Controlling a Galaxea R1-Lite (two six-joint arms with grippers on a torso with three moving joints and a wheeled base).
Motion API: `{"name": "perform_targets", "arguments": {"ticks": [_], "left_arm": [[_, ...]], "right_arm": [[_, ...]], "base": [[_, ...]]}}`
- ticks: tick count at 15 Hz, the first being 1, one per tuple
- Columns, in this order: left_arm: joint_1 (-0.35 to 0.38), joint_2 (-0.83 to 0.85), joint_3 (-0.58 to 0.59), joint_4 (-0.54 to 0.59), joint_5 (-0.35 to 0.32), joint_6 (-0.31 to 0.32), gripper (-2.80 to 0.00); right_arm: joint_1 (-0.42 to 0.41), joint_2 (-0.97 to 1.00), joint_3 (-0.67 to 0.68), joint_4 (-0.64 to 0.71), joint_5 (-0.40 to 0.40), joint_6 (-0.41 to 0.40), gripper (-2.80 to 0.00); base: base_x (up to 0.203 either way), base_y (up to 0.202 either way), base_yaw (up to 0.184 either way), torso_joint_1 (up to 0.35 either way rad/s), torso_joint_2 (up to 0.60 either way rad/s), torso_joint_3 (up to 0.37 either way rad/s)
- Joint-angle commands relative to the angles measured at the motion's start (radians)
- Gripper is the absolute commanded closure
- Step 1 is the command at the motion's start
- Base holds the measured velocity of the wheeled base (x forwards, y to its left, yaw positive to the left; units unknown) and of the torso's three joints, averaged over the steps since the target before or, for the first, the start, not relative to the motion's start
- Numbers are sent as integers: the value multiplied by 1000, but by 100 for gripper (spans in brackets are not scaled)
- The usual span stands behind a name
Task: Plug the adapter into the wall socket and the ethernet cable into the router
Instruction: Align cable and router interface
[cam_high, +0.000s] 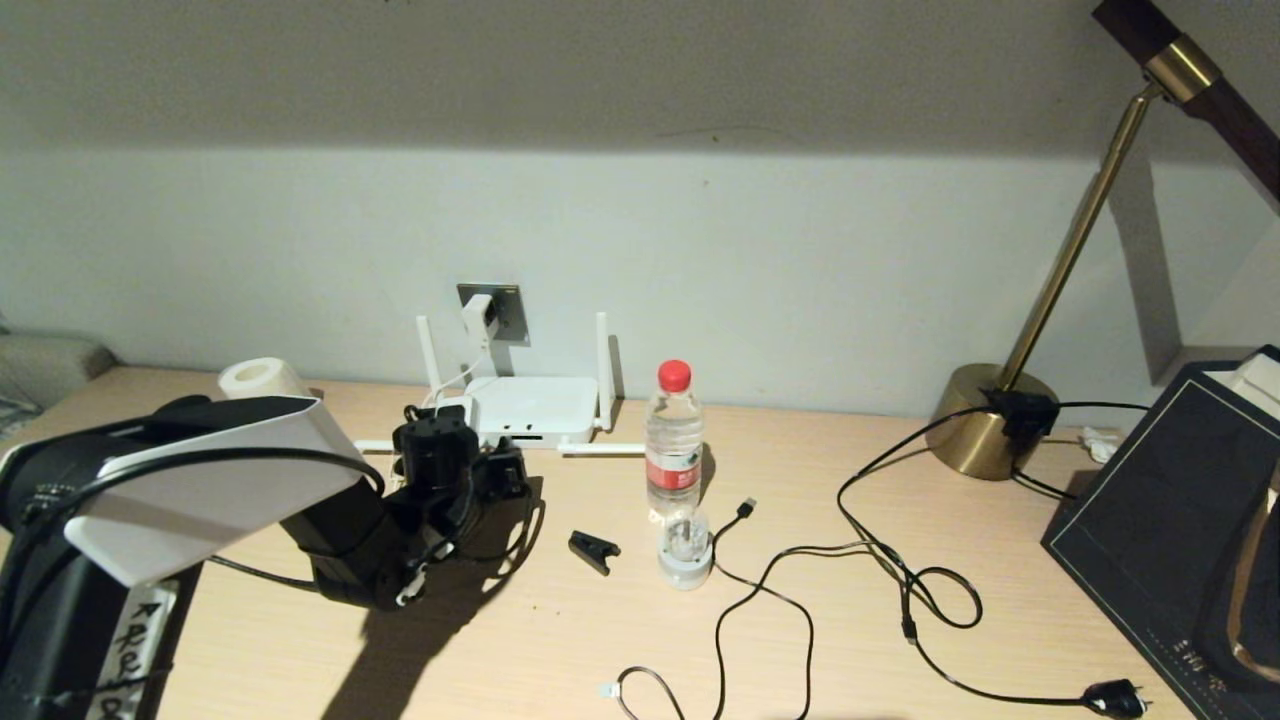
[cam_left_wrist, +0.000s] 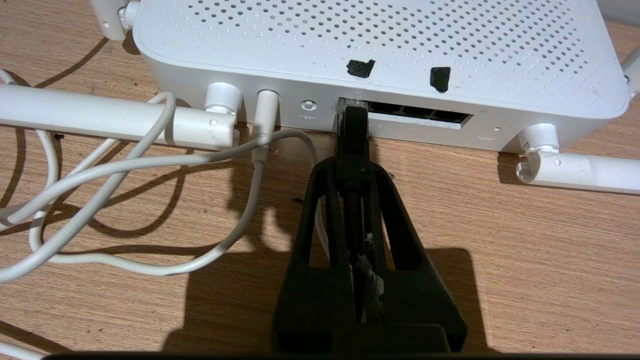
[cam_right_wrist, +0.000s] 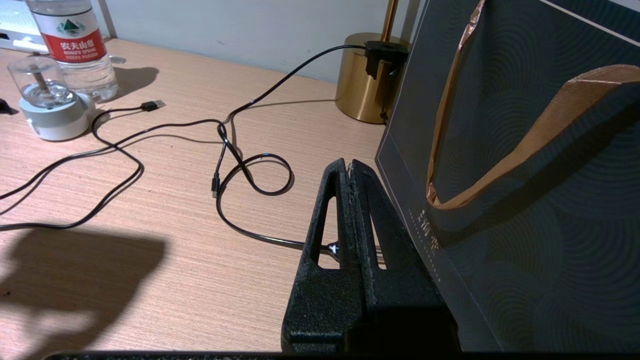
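The white router (cam_high: 530, 405) lies flat against the wall, two antennas upright and two folded onto the table. Above it, the white adapter (cam_high: 478, 315) sits in the grey wall socket (cam_high: 510, 310), its white cord (cam_left_wrist: 150, 165) running to the router (cam_left_wrist: 380, 55). My left gripper (cam_left_wrist: 353, 165) is shut on the black connector of the ethernet cable (cam_left_wrist: 353, 132). The connector's clear tip is at the leftmost port on the router's edge. In the head view the left gripper (cam_high: 445, 425) is just in front of the router. My right gripper (cam_right_wrist: 350, 167) is shut and empty beside a dark bag.
A water bottle (cam_high: 673, 440), a small clear-domed device (cam_high: 685, 560) and a black clip (cam_high: 593, 550) stand mid-table. A thin black USB cable (cam_high: 760, 590) and the lamp cord with its plug (cam_high: 1115, 697) trail right. A brass lamp base (cam_high: 990, 420) and the dark paper bag (cam_high: 1160, 520) stand right.
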Motion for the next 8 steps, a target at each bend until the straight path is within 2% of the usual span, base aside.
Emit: {"name": "perform_targets", "arguments": {"ticks": [1, 8], "left_arm": [[1, 7, -8, -6, 1, -1, 0], [1, 9, -10, -6, 0, -1, 0]], "right_arm": [[0, 2, 35, -1, 0, -1, 0], [0, 2, 34, 0, 0, -1, 0]], "base": [[0, 0, 0, 0, 0, 0], [0, 0, 0, 0, 0, 0]]}}
